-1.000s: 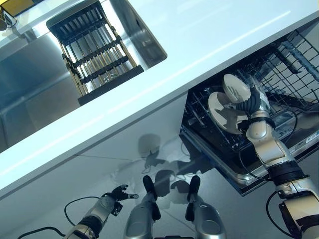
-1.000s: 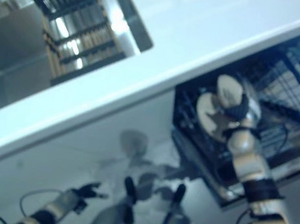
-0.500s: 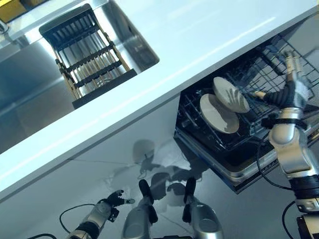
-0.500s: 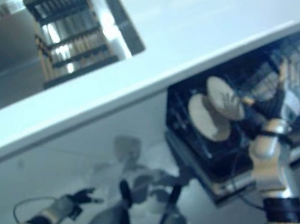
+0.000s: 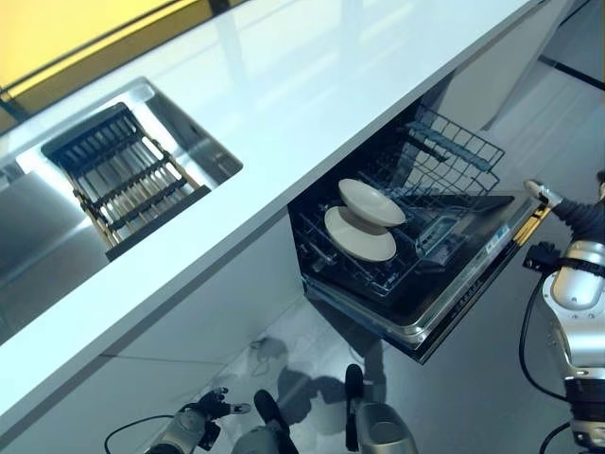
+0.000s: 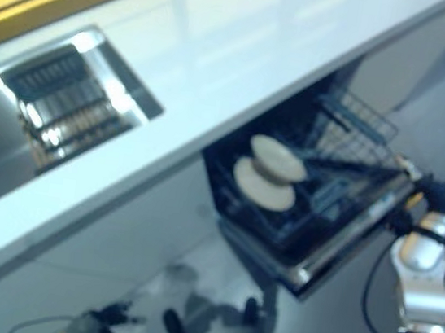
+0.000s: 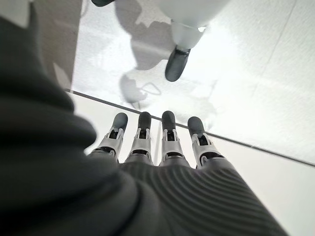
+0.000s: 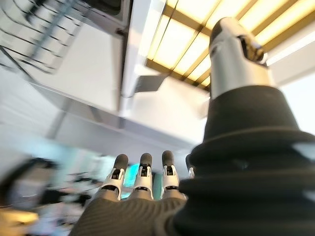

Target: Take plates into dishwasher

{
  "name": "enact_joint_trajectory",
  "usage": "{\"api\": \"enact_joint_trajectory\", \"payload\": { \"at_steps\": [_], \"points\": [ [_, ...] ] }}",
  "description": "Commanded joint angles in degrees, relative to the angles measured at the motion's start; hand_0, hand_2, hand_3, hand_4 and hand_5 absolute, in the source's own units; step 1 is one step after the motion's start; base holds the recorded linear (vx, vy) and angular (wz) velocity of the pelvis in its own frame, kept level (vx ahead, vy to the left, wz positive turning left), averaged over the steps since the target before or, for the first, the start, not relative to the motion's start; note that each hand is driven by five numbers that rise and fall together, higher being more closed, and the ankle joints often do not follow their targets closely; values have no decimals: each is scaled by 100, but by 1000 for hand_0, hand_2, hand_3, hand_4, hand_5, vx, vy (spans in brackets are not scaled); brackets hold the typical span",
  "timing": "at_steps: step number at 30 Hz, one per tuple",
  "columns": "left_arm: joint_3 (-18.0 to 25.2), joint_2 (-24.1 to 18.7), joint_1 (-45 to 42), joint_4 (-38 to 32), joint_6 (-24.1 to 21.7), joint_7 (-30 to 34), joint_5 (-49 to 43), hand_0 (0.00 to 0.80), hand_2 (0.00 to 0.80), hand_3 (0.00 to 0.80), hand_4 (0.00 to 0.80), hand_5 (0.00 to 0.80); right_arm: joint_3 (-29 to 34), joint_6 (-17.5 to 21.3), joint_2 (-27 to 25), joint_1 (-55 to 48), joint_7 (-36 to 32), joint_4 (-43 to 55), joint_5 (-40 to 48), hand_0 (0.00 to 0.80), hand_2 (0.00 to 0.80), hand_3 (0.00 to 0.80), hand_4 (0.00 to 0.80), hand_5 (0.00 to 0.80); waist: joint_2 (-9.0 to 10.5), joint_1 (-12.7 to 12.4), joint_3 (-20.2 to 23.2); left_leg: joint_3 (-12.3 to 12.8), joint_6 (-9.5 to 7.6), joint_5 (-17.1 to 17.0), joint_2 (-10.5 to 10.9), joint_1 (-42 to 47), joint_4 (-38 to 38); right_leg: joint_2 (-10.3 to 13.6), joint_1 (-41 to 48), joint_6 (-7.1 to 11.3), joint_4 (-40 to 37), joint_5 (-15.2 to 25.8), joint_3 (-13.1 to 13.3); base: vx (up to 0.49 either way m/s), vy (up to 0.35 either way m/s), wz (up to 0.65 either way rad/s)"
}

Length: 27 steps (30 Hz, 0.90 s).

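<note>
Right hand: fingers straight and empty, raised just off the outer corner of the open dishwasher door, clear of the rack. Left hand: fingers extended, holding nothing, low by the floor, well apart from the dishwasher. Two plates stand side by side in the dishwasher's lower rack, under the white counter. Sink with its dark drainer set in the counter, well away from the dishwasher.

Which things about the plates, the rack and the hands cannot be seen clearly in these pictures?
- Lower plate: its rear part is hidden by the upper plate.
- Whether the plates sit between the dishwasher rack tines: too small to tell.
- Right hand: cut off by the left eye view's edge.
- Left hand: too small there to show details.
</note>
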<state>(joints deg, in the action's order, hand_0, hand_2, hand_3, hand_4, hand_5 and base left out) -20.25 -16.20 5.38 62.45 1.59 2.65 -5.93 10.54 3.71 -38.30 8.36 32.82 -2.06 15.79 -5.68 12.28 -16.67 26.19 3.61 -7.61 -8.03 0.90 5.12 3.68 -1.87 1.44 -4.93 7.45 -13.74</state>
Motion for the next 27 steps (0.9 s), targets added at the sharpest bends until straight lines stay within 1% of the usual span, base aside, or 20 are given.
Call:
{"api": "enact_joint_trajectory", "payload": {
  "at_steps": [1,3,4,6,9,12,13,14,19,21,22,24,27],
  "points": [
    [-75,-157,81,279,-151,-65,33,0,0,0,0,0,400,376,161,117,69,-159,374,0,0,0,0,0,358,78,97,251,-33,842,107,117,-12,-232,312,-31,27,-1048,68,-6,-62,-22],
    [-137,-136,110,271,-149,-28,47,0,0,0,0,0,428,396,190,97,-68,-425,789,0,0,0,0,0,298,118,80,288,-25,819,103,106,-12,-227,297,-49,-5,-1034,109,-18,-53,-16],
    [-138,-134,113,273,-150,-28,48,0,0,0,0,0,429,404,182,102,-75,-438,798,0,0,0,0,0,296,115,81,289,-24,818,103,105,-12,-228,294,-50,-4,-1033,111,-38,-34,-18],
    [-246,-113,186,272,-178,5,87,0,0,0,0,0,428,459,254,133,-420,-834,1605,0,0,0,0,0,196,179,0,327,1,784,97,67,-12,-206,226,-67,-5,-1025,146,-49,-33,-18],
    [-364,-95,276,257,-176,-5,145,0,0,0,0,0,383,492,348,210,-773,-1283,2255,0,0,0,0,0,102,223,-74,365,23,755,102,15,-12,-185,148,-82,-6,-1026,176,-36,-20,-9],
    [-479,-75,396,217,-160,-14,196,0,0,0,0,0,335,517,377,296,-998,-1935,2669,0,0,0,0,0,-12,236,-147,397,50,727,112,-30,-12,-151,70,-90,-5,-1029,151,-9,-3,-2],
    [-477,-72,400,217,-158,-14,197,0,0,0,0,0,332,529,365,312,-1013,-1962,2680,0,0,0,0,0,-16,238,-149,396,50,726,112,-33,-12,-151,67,-90,-5,-1028,150,0,0,0],
    [-523,-82,448,166,-140,3,207,0,0,0,0,0,322,497,362,353,-1155,-2258,2949,0,0,0,0,0,-78,227,-183,400,63,708,120,-59,-12,-130,35,-94,-4,-1032,117,0,0,0],
    [-624,-92,560,40,-89,59,233,0,0,0,0,0,198,453,360,485,-1284,-2839,3180,0,0,0,0,0,-255,194,-264,349,88,657,155,-139,-12,-70,-60,-105,43,-1063,32,0,0,0],
    [-655,-97,588,-8,-74,75,249,0,0,0,0,0,126,354,372,536,-1300,-3006,3207,0,0,0,0,0,-318,178,-291,323,94,644,171,-166,-12,-52,-97,-109,61,-1075,17,0,0,0],
    [-675,-89,623,-46,-57,87,254,0,0,0,0,0,50,316,389,600,-1371,-3206,3255,0,0,0,0,0,-376,158,-311,289,94,636,187,-193,-12,-39,-136,-116,87,-1091,4,0,0,0],
    [-708,-82,665,-92,-24,105,252,0,0,0,0,0,-31,226,416,665,-1503,-3440,3292,0,0,0,0,0,-432,132,-333,238,99,627,202,-224,-12,-26,-162,-124,118,-1115,-19,1,2,2],
    [-758,-77,693,-191,54,134,234,0,0,0,0,0,-192,195,451,752,-1686,-3713,3254,0,0,0,0,0,-500,81,-355,162,98,615,226,-251,-12,-2,-185,-128,164,-1148,-69,8,6,6]
  ]
}}
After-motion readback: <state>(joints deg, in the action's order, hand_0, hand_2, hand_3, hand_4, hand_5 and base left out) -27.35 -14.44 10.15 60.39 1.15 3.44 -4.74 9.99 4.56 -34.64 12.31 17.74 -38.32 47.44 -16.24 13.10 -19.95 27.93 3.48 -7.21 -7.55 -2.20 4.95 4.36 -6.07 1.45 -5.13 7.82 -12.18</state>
